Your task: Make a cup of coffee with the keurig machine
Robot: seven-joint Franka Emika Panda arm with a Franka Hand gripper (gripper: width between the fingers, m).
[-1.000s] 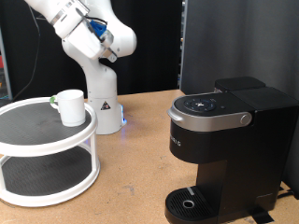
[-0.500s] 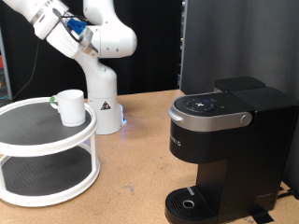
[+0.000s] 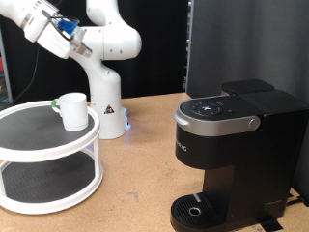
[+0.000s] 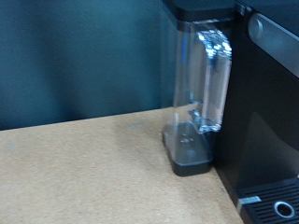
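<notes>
The white cup (image 3: 72,109) stands upright on the top tier of a round white two-tier stand (image 3: 29,145) at the exterior view's left. The black keurig machine (image 3: 232,145) sits at the exterior view's right, its silver-grey handle down and its round drip tray (image 3: 198,210) bare. The arm (image 3: 48,24) reaches up past the exterior view's top left corner, high above the cup, and my gripper shows at the top left of that frame. In the wrist view the keurig machine (image 4: 271,93) shows from the side with its clear water tank (image 4: 201,84). No fingers appear there.
The robot's white base (image 3: 106,106) stands just behind the stand, close to the cup. A dark panel (image 3: 241,43) rises behind the machine. Brown tabletop (image 3: 135,184) lies between the stand and the machine.
The arm has moved a little towards the exterior view's left, keeping the hand in the frame. Cup and machine have not moved.
</notes>
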